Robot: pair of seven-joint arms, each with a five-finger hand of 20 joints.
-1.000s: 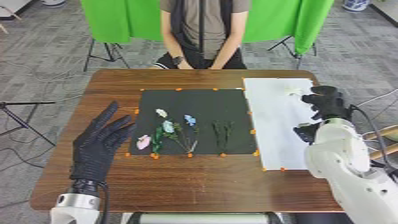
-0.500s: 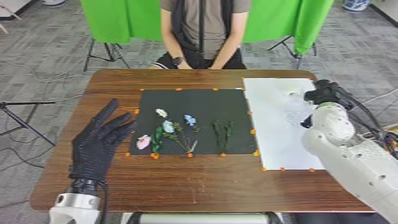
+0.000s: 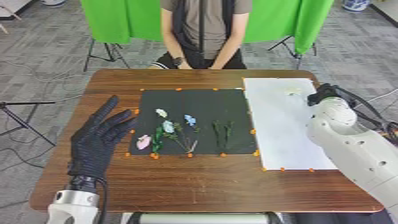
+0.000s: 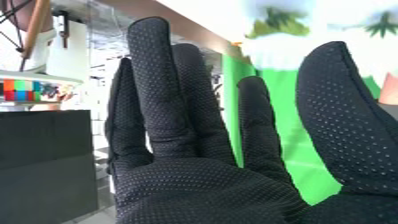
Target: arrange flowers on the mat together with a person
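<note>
Right robot hand (image 3: 323,95) lower by white sheet (image 3: 280,125)

Black-gloved fingers (image 4: 160,85) straight; white flowers (image 4: 277,52), green cloth (image 4: 286,100) beyond.

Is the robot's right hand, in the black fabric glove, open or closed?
Open: the right wrist view shows the right hand with straight fingers and the thumb standing apart, nothing pinched between them.
</note>
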